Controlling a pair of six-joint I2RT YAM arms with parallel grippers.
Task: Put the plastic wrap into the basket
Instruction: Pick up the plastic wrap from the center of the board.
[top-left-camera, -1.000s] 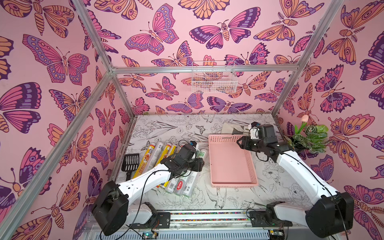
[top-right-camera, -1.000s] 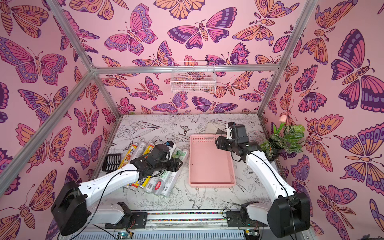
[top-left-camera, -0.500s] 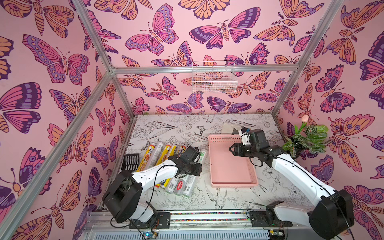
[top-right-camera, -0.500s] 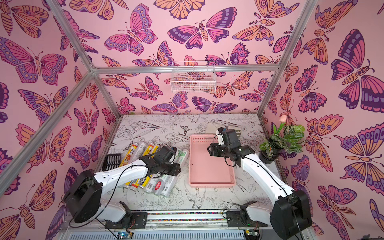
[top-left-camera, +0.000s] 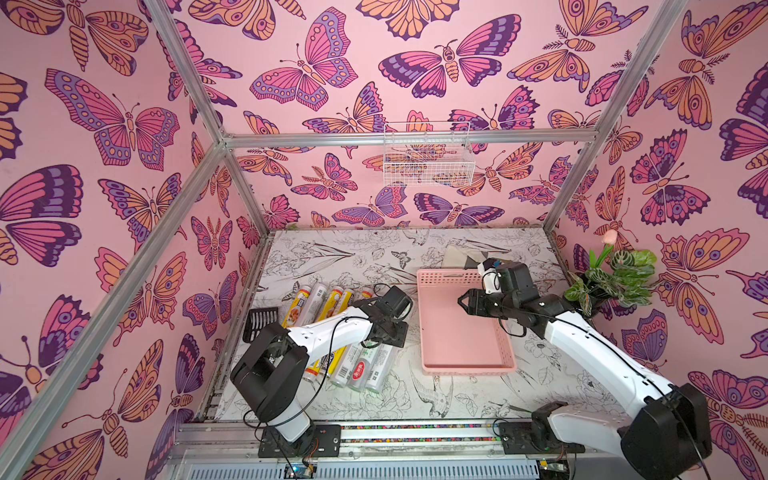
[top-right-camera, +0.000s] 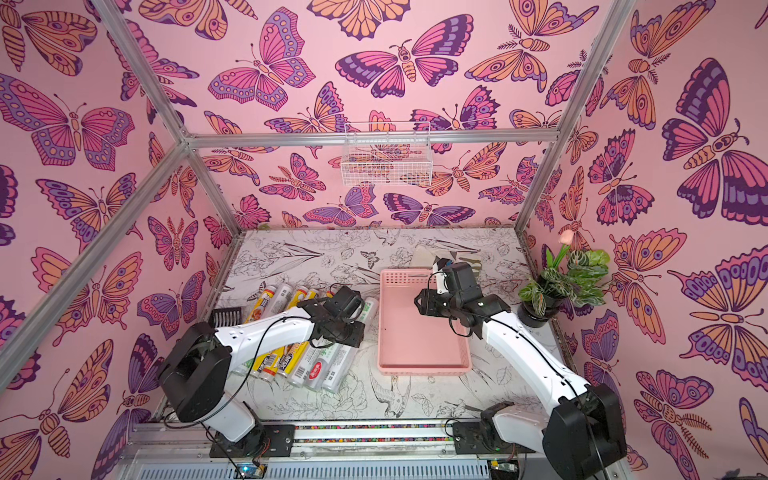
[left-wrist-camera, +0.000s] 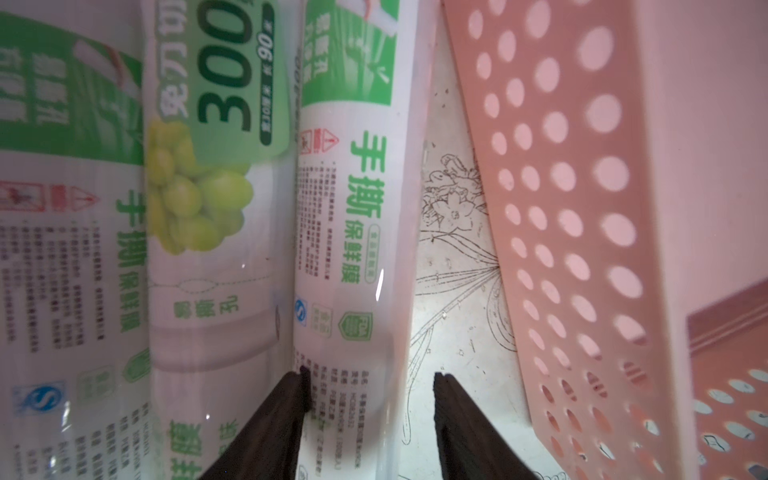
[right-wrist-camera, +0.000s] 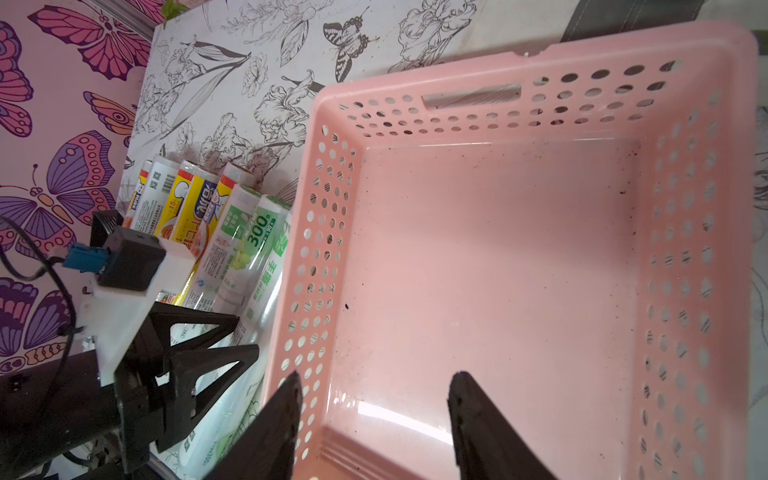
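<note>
On the counter (top-left-camera: 353, 257), my left gripper (left-wrist-camera: 368, 374) straddles the roll (left-wrist-camera: 353, 232) nearest the basket (left-wrist-camera: 561, 187), jaws apart. My right gripper (right-wrist-camera: 374, 380) gapes empty. Next, I'd say: clamp and lift.

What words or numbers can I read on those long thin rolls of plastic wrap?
"300": whitish plastic wrap roll with green grapes.
"手撕保鲜膜": whitish roll beside the pink perforated plastic basket.
Labels on the yellow rolls and all fine print: too blurred or small to read.

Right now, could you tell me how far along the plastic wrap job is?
Done: nothing; the basket is empty. In hand: the left gripper straddles the whitish roll beside it, not yet lifted; the right gripper hovers open above. Left: all rolls, on the table.
</note>
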